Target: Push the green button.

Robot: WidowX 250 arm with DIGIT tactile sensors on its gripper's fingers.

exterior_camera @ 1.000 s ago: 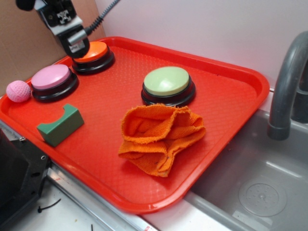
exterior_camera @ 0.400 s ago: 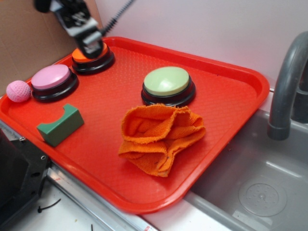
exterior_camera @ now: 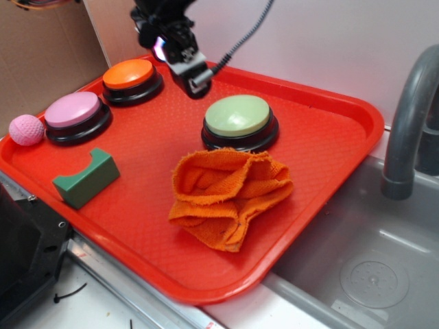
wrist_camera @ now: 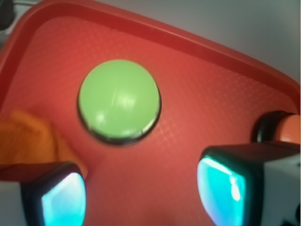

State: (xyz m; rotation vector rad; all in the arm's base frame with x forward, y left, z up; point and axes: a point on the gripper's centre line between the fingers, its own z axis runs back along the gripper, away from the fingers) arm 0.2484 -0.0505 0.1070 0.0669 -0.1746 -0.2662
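The green button [exterior_camera: 239, 116], a pale-green dome on a black round base, sits on the red tray [exterior_camera: 329, 137] right of the middle. In the wrist view the green button [wrist_camera: 119, 100] lies ahead of the fingers, above and left of centre. My gripper [exterior_camera: 194, 81] hangs in the air just left of the button and a little behind it, above the tray. It is open, and only bare tray shows between its two fingers. The gripper [wrist_camera: 143, 197] has cyan-lit pads [wrist_camera: 221, 188].
An orange button [exterior_camera: 129, 74] and a pink button [exterior_camera: 73, 110] stand at the tray's back left. A pink ball [exterior_camera: 26, 129] rests at the left rim. A dark green notched block [exterior_camera: 86, 177] and a crumpled orange cloth [exterior_camera: 230, 195] lie in front. A sink [exterior_camera: 370, 260] with a grey faucet [exterior_camera: 408, 116] is to the right.
The gripper has left the spot over the orange button and moved right toward the green button. The orange button's whole top now shows.
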